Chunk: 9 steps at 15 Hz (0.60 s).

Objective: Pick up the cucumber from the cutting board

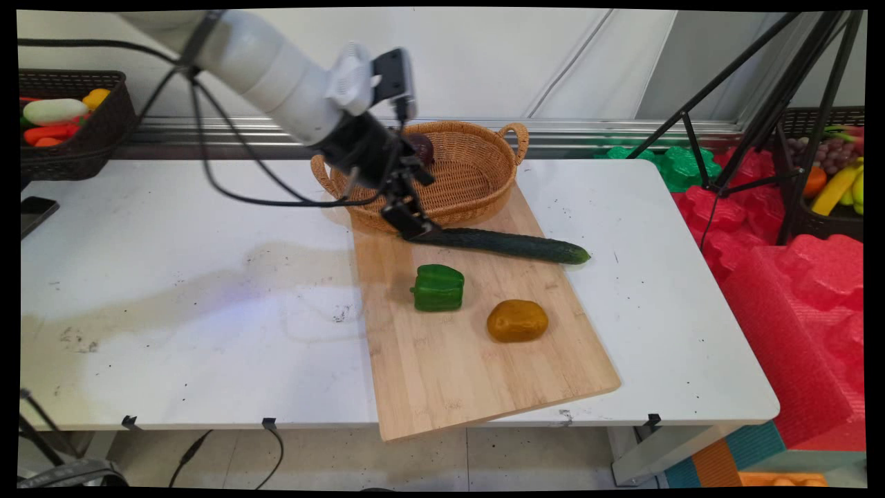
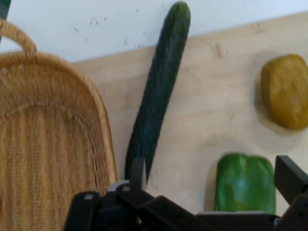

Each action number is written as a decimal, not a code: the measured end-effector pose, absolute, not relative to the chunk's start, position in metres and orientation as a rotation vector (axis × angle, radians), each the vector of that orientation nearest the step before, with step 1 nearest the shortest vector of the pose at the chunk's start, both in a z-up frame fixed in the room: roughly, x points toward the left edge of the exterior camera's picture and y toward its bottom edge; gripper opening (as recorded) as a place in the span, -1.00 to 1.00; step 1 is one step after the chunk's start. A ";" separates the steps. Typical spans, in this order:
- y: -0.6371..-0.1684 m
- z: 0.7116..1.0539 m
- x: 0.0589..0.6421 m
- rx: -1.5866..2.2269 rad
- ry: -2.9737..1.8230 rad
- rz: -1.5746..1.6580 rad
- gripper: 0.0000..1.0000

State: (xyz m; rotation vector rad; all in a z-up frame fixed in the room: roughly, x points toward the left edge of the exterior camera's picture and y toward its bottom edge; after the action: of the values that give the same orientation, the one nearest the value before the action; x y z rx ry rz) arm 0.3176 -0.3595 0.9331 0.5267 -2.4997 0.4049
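Observation:
My gripper (image 1: 409, 216) hangs well above the far left part of the wooden board (image 1: 442, 373), just in front of the wicker basket (image 1: 477, 173). It is open, and one finger (image 2: 138, 172) is well above the near end of the dark green cucumber (image 1: 511, 245) (image 2: 159, 96). The other finger (image 2: 288, 178) is close by, also above the board. Nothing is held. On the board the green pepper (image 1: 438, 288) and a yellow-brown potato (image 1: 517, 320) (image 2: 285, 91) lie closer to the front. A dark purple vegetable (image 1: 422, 146) rests inside the basket (image 2: 48, 144).
A black basket (image 1: 104, 131) of vegetables sits at the back left, and a phone (image 1: 34, 211) lies at the table's left edge. To the right stand black tripod legs (image 1: 733, 131), red foam (image 1: 795, 290) and a fruit basket (image 1: 830, 214). Black cables (image 1: 228, 180) hang under the arm.

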 end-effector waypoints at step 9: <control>-0.440 0.895 0.237 0.418 -2.566 0.369 1.00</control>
State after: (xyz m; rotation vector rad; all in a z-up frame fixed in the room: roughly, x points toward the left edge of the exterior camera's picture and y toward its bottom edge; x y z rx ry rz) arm 0.2372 -0.4401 0.8951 0.4183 -2.5657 0.3686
